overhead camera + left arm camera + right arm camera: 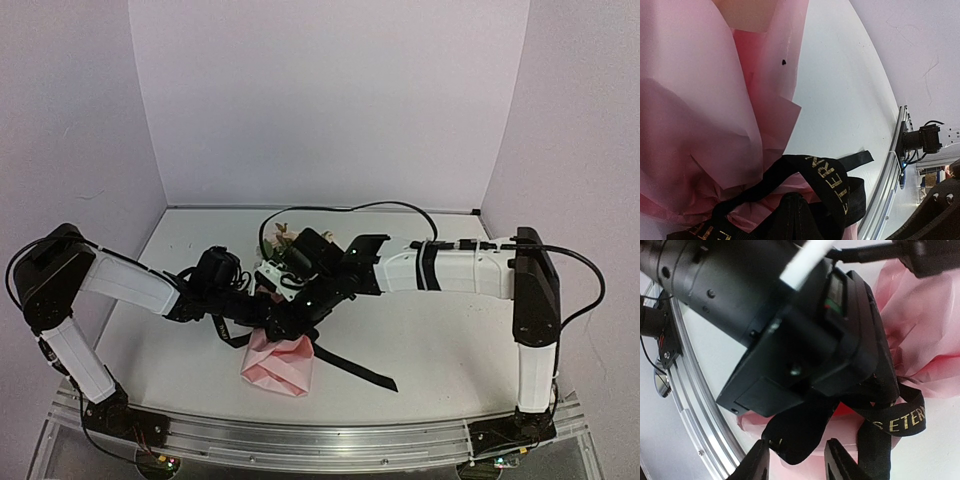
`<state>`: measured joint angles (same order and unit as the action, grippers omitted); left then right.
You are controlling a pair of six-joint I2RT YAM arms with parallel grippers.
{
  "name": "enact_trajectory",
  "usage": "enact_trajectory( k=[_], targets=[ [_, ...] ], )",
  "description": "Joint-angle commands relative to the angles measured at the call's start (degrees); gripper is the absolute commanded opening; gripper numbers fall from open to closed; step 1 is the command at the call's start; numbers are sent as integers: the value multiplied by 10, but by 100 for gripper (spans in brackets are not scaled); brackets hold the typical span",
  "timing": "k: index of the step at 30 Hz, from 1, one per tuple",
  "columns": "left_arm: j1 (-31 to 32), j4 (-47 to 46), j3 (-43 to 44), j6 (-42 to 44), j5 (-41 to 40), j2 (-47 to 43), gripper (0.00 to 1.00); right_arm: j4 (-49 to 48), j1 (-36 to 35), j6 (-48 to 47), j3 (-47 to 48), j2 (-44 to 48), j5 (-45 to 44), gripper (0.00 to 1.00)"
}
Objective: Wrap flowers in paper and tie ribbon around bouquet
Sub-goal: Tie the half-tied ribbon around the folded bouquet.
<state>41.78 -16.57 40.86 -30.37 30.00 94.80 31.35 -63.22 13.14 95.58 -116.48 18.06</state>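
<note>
White bench, lilac walls. Bouquet lies mid-bench, pink paper end toward near edge. Left gripper fully closed, pinching black ribbon against bouquet. Right gripper partly open, ribbon fold between its fingers.

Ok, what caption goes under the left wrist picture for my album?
A black ribbon with gold letters loops over crinkly pink wrapping paper.

Left arm and right arm reach inward, nearly meeting; left pincer closed, right pincer parted.
</note>
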Motion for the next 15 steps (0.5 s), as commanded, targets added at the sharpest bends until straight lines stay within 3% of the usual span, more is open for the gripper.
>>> enact_trajectory(
  k=[1,9,15],
  targets=[
    [-4,7,4,16,6,0,0,10,-3,-11,37,-16,8,27],
    [-5,4,3,14,3,-2,0,20,-3,-10,43,-17,4,1],
    [-9,15,-2,4,-49,-32,0,21,-4,3,23,7,-45,0]
  ],
)
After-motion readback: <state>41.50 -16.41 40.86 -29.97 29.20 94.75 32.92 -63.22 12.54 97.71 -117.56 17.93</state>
